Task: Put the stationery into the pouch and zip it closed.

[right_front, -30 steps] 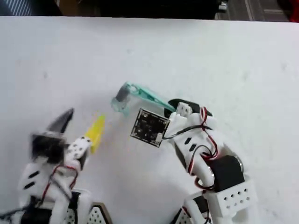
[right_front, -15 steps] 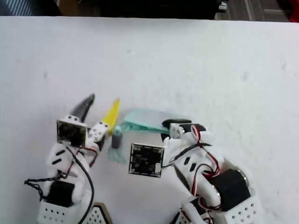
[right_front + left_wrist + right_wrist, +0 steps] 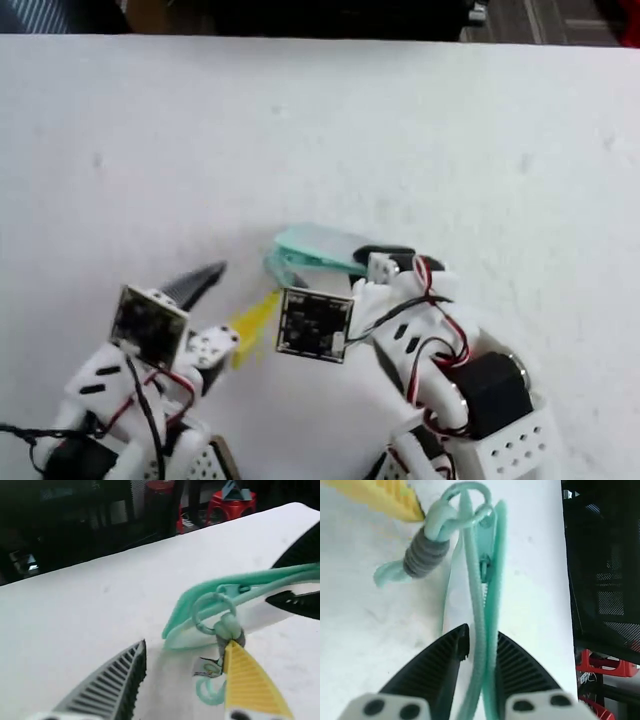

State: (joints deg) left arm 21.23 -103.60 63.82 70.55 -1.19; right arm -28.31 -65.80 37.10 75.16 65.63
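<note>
The teal pouch [image 3: 318,246] lies near the table's middle front, its zipper edge [image 3: 481,605] pinched between my right gripper's [image 3: 480,636] black fingers, which are shut on it. At the pouch's end hang a teal ring [image 3: 209,611] and a grey bead [image 3: 424,556] on a teal strap. My left gripper [image 3: 186,652] stands open just beside that end. Its yellow finger [image 3: 248,682] touches the grey bead [image 3: 229,639], and its grey finger [image 3: 111,686] is off to the side over bare table. In the high view the left gripper [image 3: 247,285] sits left of the right arm's camera board [image 3: 313,322].
Both arm bases crowd the table's front edge [image 3: 300,470]. White tabletop [image 3: 330,130] stretches to the back and both sides. Dark room clutter and red stools [image 3: 225,500] lie beyond the far edge.
The left arm swung in from the left to the pouch's strap, then shifted a little toward the front. The pouch's free end swung from the upper left a little toward the front.
</note>
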